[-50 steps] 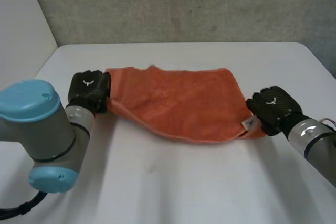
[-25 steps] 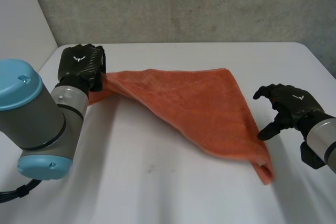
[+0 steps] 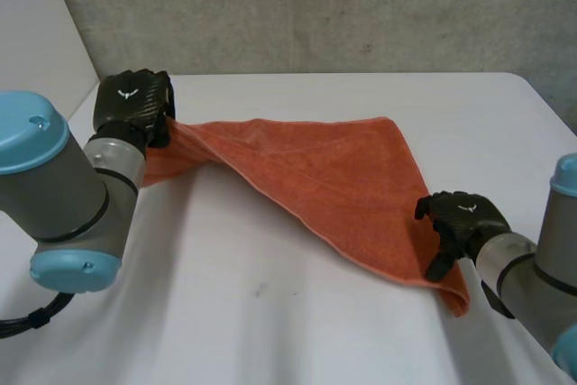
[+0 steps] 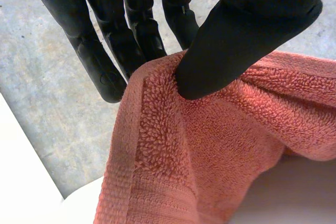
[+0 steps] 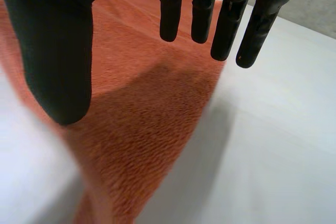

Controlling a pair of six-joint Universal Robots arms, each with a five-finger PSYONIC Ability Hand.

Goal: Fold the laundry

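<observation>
**Left hand clamped on towel corner; right hand open over far tip**

Head view: the orange towel (image 3: pixel 334 169) spreads as a rough triangle over the white table (image 3: pixel 270 322), running from the upper left of the frame through the centre to a narrow tip at the lower right. Its left end is lifted off the table and rises to the left hand (image 3: pixel 135 101) at the upper left.

Left wrist view: the thumb (image 4: pixel 236 40) presses down on the hemmed edge of the terry cloth and pinches it against the fingers (image 4: pixel 100 51), which stay nearly straight behind the fold. The cloth hangs from that pinch, under the palm.

The right hand (image 3: pixel 460 218) sits at the lower right of the head view, over the towel's right edge, just above the tip. Right wrist view: its fingers (image 5: pixel 199 9) are straight and spread well apart from the thumb, with nothing between them. Towel lies beneath thumb and palm; bare table lies beyond the fingertips. Contact with the cloth cannot be told.
</observation>
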